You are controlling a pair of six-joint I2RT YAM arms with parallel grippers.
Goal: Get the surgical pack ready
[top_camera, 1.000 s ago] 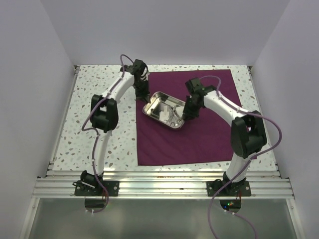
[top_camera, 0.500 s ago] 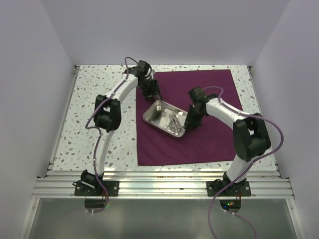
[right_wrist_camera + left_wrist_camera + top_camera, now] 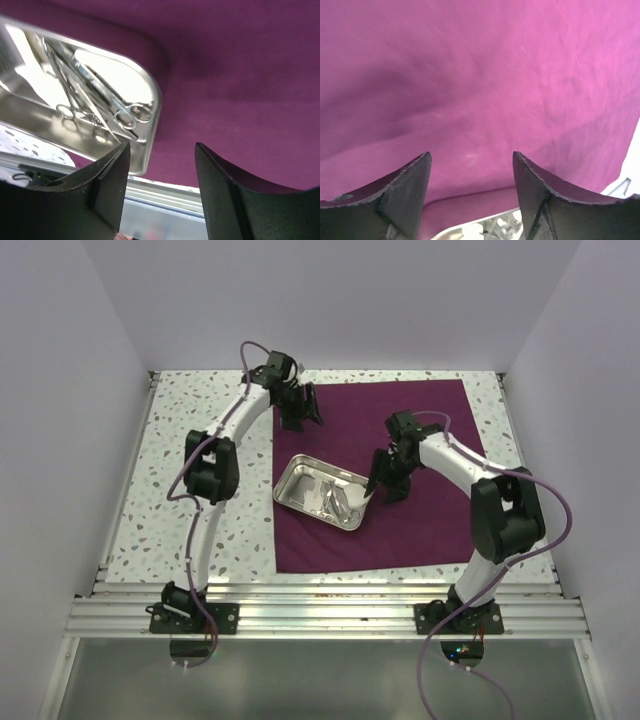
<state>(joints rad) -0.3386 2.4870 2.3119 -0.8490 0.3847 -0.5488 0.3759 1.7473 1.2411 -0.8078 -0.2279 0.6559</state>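
Observation:
The dark-purple cloth (image 3: 430, 520) lies flat on the table. On its left half rests the steel tray (image 3: 288, 480), holding silver scissors (image 3: 127, 112), thin instruments and white gauze (image 3: 358, 498). My left gripper (image 3: 300, 415) hovers open over bare cloth (image 3: 480, 75) beyond the tray's far end, with only the tray rim (image 3: 470, 227) showing below its fingers. Beside the tray's right end my right gripper (image 3: 385, 480) also stands open, over cloth (image 3: 240, 75), a finger's width from the tray's corner (image 3: 155, 115). Nothing is between either pair of jaws.
Speckled table top (image 3: 170, 470) lies bare to the left of the cloth. An aluminium rail (image 3: 320, 600) runs along the near edge. White walls close in the back and both sides.
Both grippers have opened and let go of the tray. The tray has shifted toward the near left of the cloth. The left gripper has drawn back toward the far edge.

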